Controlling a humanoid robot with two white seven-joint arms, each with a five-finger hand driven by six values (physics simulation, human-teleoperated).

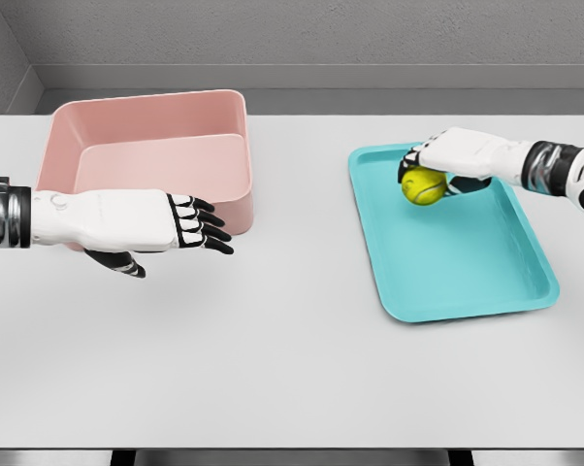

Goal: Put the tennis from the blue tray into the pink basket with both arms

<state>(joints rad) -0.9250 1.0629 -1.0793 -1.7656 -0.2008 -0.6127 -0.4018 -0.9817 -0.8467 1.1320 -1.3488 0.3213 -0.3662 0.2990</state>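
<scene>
A yellow-green tennis ball (pixel 424 186) sits at the far left part of the blue tray (pixel 467 282). My right hand (pixel 430 167) reaches in from the right and curls over the ball, fingers wrapped around its top and sides. The pink basket (pixel 229 107) stands at the back left of the table, with nothing inside it. In front of the basket's near wall my left hand (pixel 197 225) hovers flat, palm down, fingers stretched out toward the right and holding nothing.
The white table (pixel 292 369) runs wide toward me, with its front edge near the bottom of the picture. A grey wall rises behind the table. Between basket and tray lies a bare strip of tabletop.
</scene>
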